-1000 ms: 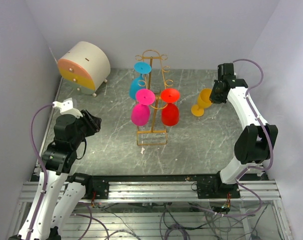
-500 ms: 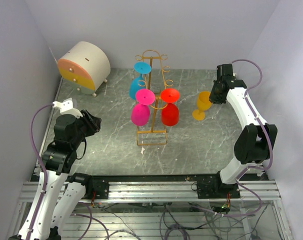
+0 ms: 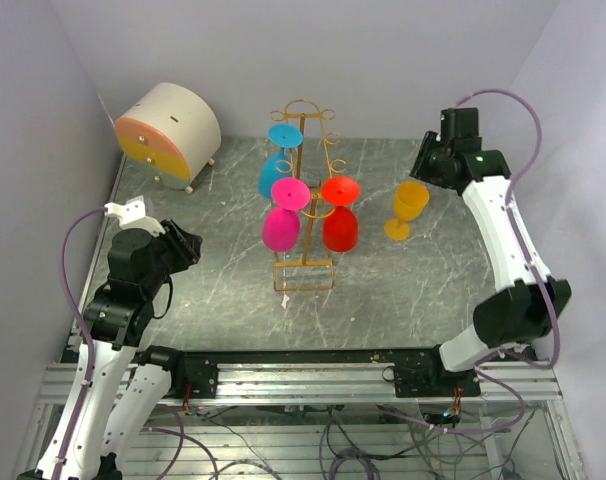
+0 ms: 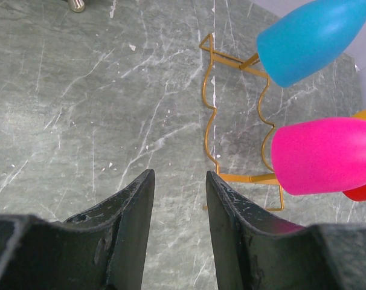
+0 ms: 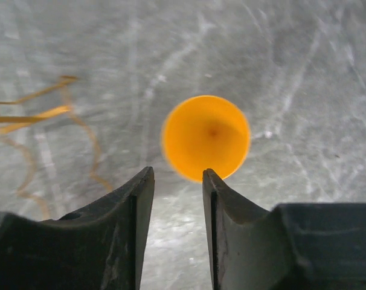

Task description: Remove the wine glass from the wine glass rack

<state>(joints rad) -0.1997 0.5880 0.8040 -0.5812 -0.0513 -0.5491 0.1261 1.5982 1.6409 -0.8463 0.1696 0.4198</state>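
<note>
The gold wire wine glass rack (image 3: 305, 272) stands mid-table, with a blue glass (image 3: 274, 172), a pink glass (image 3: 281, 226) and a red glass (image 3: 340, 228) hanging bowl-down from it. A yellow-orange wine glass (image 3: 407, 208) stands upright on the table to the right of the rack, touching nothing. My right gripper (image 3: 429, 162) hangs above and behind it, open and empty; in the right wrist view the glass's mouth (image 5: 206, 136) lies just beyond my right gripper (image 5: 177, 172). My left gripper (image 4: 178, 174) is open and empty over bare table, left of the rack's base (image 4: 207, 109) and the pink glass (image 4: 322, 154).
A round beige drawer cabinet (image 3: 168, 130) with yellow and orange fronts sits at the back left corner. Walls close in the table on the left, back and right. The blue glass (image 4: 310, 39) shows at the top right of the left wrist view.
My right gripper has opened and let go of the yellow-orange glass, then risen and drawn back from it. The glass went from tilted to upright. The left arm has not moved.
</note>
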